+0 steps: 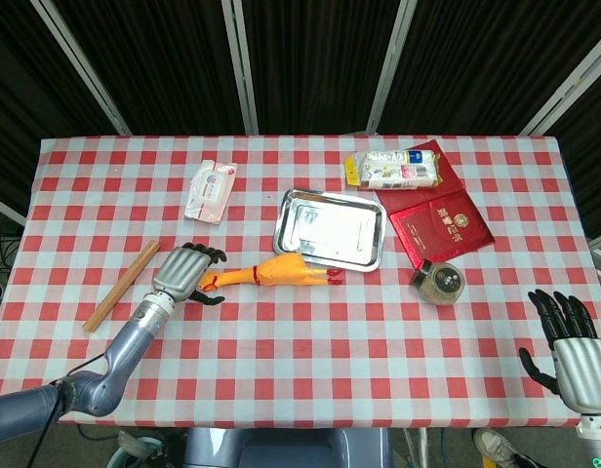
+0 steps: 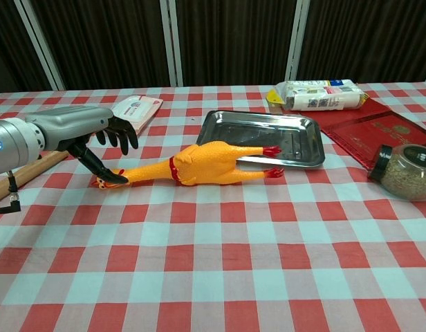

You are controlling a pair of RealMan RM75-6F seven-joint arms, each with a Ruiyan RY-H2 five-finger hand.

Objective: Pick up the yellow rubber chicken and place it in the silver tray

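Note:
The yellow rubber chicken (image 1: 273, 273) (image 2: 192, 167) lies on its side on the checked cloth, red beak to the left, red feet resting against the front rim of the silver tray (image 1: 293, 210) (image 2: 306, 155). The tray holds nothing. My left hand (image 1: 185, 272) (image 2: 95, 137) hovers at the chicken's head with its fingers spread; the thumb reaches down beside the beak and nothing is held. My right hand (image 1: 570, 348) is open at the near right table edge, far from the chicken, seen only in the head view.
A wooden stick (image 1: 122, 286) (image 2: 23, 174) lies left of my left hand. A white packet (image 1: 210, 190) (image 2: 133, 112) is behind it. A snack pack (image 1: 394, 169), red booklets (image 1: 441, 225) and a glass jar (image 1: 438, 282) (image 2: 405, 171) sit to the right of the tray.

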